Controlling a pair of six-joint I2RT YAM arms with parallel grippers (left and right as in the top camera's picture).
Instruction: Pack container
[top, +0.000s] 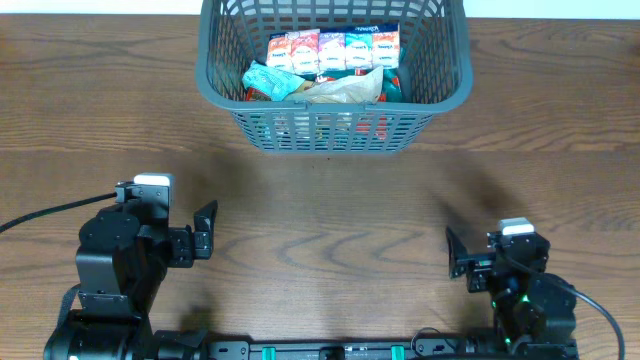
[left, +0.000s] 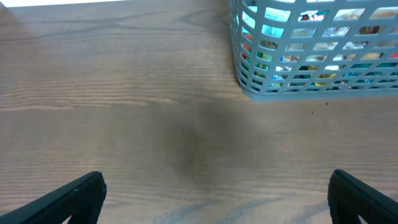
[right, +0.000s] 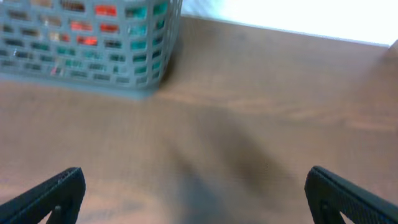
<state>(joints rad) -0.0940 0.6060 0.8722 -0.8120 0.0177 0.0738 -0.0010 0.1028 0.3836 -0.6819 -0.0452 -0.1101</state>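
The dark grey slotted container (top: 222, 88) stands at the far middle of the wooden table. Several colourful snack packets (top: 333, 50) lie inside it, with a crumpled teal packet (top: 272, 79) and a pale wrapper on top. The container also shows in the left wrist view (left: 249, 81) at upper right and in the right wrist view (right: 149, 81) at upper left. My left gripper (top: 205, 232) is open and empty near the table's front left; its fingers frame bare wood (left: 217, 199). My right gripper (top: 452, 254) is open and empty near the front right (right: 194, 199).
Bare wooden table (top: 330, 210) lies between the grippers and the container. A black cable (top: 45, 214) runs left from the left arm.
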